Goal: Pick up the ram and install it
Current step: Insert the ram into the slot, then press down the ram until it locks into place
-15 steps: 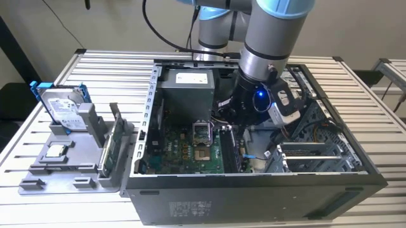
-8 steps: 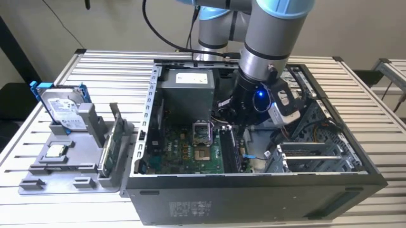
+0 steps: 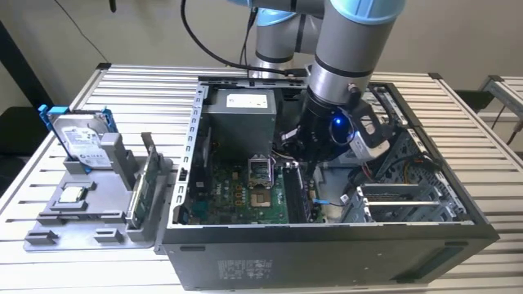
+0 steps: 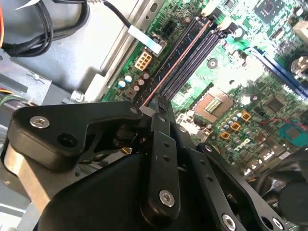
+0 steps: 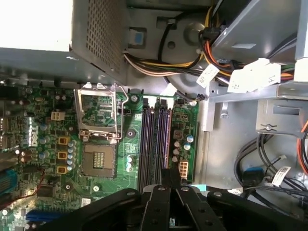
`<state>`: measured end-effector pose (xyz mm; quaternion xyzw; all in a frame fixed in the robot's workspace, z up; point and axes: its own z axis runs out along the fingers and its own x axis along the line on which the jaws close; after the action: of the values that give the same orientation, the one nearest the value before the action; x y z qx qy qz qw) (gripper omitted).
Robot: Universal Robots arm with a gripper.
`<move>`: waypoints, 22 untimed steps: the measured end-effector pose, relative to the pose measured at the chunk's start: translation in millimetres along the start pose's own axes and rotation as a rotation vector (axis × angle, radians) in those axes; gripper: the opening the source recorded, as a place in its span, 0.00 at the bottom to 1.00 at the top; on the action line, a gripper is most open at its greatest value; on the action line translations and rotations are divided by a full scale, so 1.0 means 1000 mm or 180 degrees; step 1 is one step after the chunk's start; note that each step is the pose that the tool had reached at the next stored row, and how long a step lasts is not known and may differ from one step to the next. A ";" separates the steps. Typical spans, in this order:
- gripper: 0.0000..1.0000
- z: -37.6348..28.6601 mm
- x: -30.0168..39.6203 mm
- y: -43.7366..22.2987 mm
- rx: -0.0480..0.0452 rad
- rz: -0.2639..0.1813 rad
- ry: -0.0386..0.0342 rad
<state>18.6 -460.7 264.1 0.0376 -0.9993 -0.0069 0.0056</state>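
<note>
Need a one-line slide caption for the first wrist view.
Tool poised over the motherboard's memory slots, beside the open CPU socket.

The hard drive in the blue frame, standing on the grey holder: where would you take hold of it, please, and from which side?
Grip the hard drive near its top, across its two flat faces, coming down from above. It stands upright with its lower end seated in the grey holder, so the upper part is free, and lifting straight up should clear it.
</note>
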 end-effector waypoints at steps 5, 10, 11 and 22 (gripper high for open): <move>0.11 0.0000 0.0000 0.0000 0.0001 -0.0075 0.0001; 0.11 0.0000 0.0000 0.0000 0.0001 -0.0076 0.0001; 0.11 0.0000 0.0000 0.0000 0.0001 -0.0076 0.0001; 0.11 0.0000 0.0000 0.0000 0.0003 -0.0258 0.0004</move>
<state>18.6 -460.7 264.1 0.0780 -0.9969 -0.0066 0.0058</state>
